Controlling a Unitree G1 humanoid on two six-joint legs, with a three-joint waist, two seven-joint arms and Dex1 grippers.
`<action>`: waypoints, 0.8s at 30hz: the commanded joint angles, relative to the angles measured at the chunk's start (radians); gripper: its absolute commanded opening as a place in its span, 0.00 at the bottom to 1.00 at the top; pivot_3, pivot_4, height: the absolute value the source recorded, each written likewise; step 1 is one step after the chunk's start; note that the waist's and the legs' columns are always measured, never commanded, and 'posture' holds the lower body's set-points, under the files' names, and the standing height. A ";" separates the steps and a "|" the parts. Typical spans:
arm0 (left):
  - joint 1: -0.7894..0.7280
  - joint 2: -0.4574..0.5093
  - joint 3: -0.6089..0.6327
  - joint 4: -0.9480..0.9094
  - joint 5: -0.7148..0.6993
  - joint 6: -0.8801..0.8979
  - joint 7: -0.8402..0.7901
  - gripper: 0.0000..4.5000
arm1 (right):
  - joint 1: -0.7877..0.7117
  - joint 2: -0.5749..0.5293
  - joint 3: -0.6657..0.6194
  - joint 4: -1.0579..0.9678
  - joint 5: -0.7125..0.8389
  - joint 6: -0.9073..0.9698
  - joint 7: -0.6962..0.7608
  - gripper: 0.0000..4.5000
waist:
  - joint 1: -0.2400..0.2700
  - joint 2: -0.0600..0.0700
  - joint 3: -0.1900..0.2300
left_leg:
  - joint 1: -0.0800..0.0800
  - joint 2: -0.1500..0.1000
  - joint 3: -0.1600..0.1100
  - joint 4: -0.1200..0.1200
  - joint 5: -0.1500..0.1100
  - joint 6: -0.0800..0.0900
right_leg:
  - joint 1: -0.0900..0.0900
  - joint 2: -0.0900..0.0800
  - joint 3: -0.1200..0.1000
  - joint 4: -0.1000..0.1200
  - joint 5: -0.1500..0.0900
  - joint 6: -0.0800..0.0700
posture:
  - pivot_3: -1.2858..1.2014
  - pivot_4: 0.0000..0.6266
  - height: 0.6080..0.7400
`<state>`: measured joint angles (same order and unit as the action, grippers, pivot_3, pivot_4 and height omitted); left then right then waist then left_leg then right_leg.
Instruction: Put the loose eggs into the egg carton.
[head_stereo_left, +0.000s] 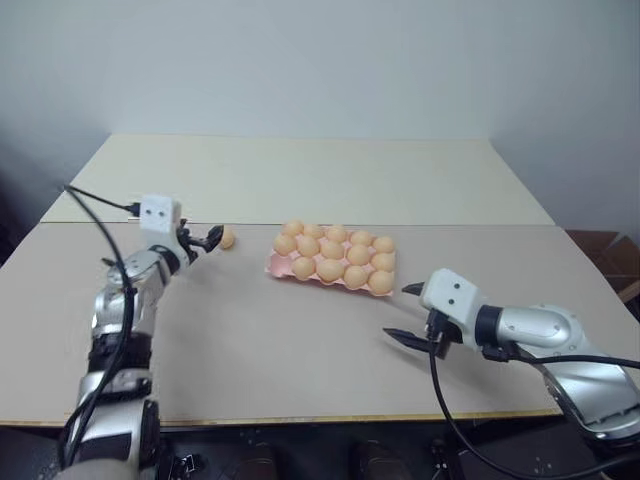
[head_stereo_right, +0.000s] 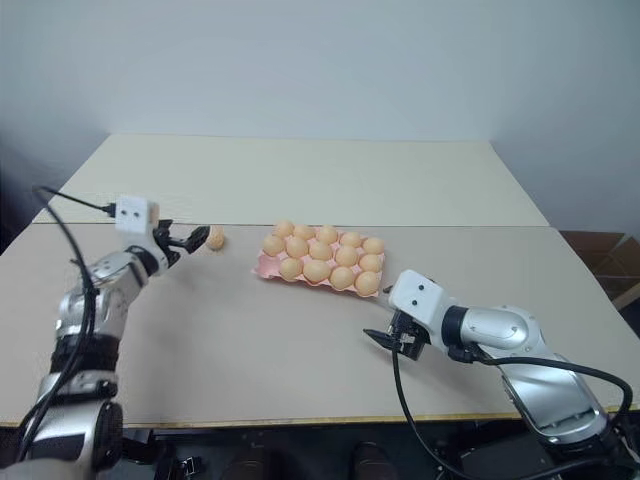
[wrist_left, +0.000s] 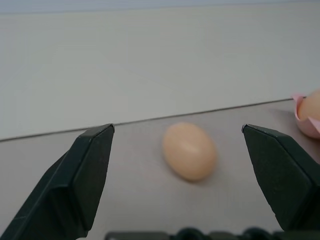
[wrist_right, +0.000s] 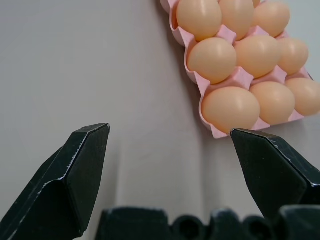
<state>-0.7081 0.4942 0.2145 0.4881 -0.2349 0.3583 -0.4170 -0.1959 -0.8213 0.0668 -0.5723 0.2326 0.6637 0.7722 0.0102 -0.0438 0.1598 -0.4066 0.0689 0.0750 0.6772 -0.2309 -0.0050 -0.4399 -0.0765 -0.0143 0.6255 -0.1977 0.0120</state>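
Right pincer (head_stereo_left: 408, 313): nearest to us, low over the counter just short of the carton's near right corner; we see its two black wedge-shaped fingers spread wide, holding nothing, bare counter between them.
Right arm: silver and black, rounded shells, reaching in from the lower right with the wrist angled down and toward the left; a black cable loops beneath it.
Counter (head_stereo_left: 300, 340): largest thing we see, pale beige, matte and smooth, made of two slabs with a thin seam running across just behind the carton and the loose egg.
Wall: plain pale grey behind the counter's far edge.
Egg carton (head_stereo_left: 274, 265): flat pink moulded tray, lidless, scalloped rim with raised peaks between the round cups; it sits mid-counter, slightly skewed, and we see it crowded with smooth pale orange-tan eggs.
Left arm: silver segments with a white box on the wrist, stretched forward along the left side, pincer pointing roughly level toward the loose egg.
Left pincer (head_stereo_left: 210, 240): black fingers wide apart, gripping nothing; in the left wrist view the egg lies between the two fingertips' lines and a little beyond them, not touching either.
Loose egg (head_stereo_left: 227, 237): small, smooth, oval, lying on its side on the counter, left of the carton and apart from it, close by the seam.
In the way: nothing we can see between the left pincer and the egg.
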 joint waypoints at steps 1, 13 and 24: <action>-0.073 -0.021 -0.012 0.122 0.026 -0.088 0.003 0.99 | 0.008 -0.011 -0.042 -0.057 0.001 0.009 -0.020 1.00 | 0.001 0.000 0.000 | 0.000 0.000 0.000 0.000 0.000 0.000 | 0.000 0.000 0.000 0.000 0.000 0.000 | 0.52 0.24 1.00; -0.252 -0.093 -0.010 0.517 0.083 -0.274 0.078 0.99 | 0.039 -0.025 -0.072 -0.084 0.005 0.031 -0.036 1.00 | 0.001 -0.001 0.000 | 0.000 0.000 0.000 0.001 0.000 0.000 | 0.000 0.000 0.000 0.000 0.000 0.003 | 0.52 0.24 1.00; -0.317 -0.113 -0.007 0.655 0.099 -0.280 0.130 0.99 | 0.035 -0.031 -0.075 -0.079 0.007 0.035 -0.036 1.00 | 0.001 -0.001 0.000 | -0.001 0.000 0.000 0.001 0.000 0.000 | 0.000 0.000 0.000 0.000 0.000 0.003 | 0.52 0.24 1.00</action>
<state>-0.9835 0.3772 0.1983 1.1366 -0.1372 0.0702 -0.3038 -0.1514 -0.8377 0.0249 -0.6215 0.2368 0.6901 0.7421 0.0113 -0.0446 0.1603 -0.4071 0.0684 0.0750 0.6785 -0.2309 -0.0049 -0.4396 -0.0769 -0.0146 0.6255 -0.1980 0.0150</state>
